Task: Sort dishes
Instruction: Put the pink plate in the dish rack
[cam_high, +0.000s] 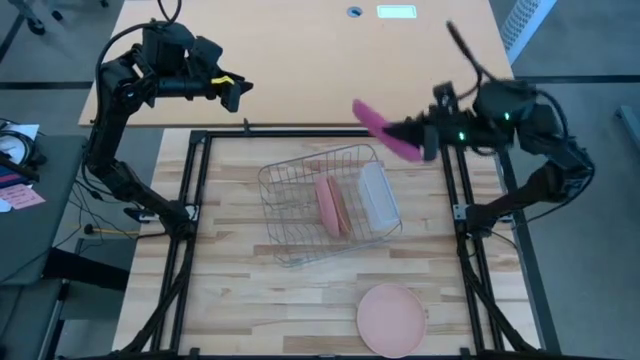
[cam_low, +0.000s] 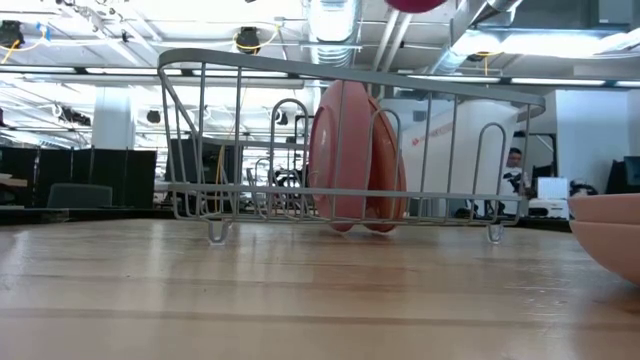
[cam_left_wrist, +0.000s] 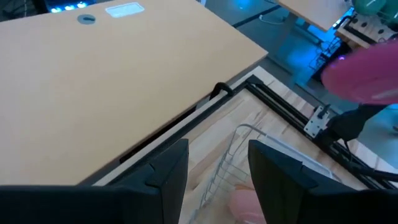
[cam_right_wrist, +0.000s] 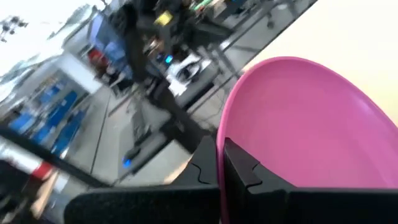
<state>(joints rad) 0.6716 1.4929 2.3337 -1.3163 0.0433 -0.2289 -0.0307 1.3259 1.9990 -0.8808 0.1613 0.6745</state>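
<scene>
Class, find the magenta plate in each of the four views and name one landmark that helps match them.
High view: magenta plate, upper right of centre, in the right claw.
Low view: top edge, above the wire rack.
Left wrist view: right edge.
Right wrist view: centre-right.
Shared landmark: the wire rack, in all but the right wrist view.

Two black jointed arms, green lights

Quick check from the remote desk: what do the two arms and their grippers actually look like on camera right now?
Both arms are dark, jointed, with black cables along them. The left gripper has a yellow marking near its flat dark fingers. The right gripper is black; small green lights glow on that arm's wrist.
</scene>
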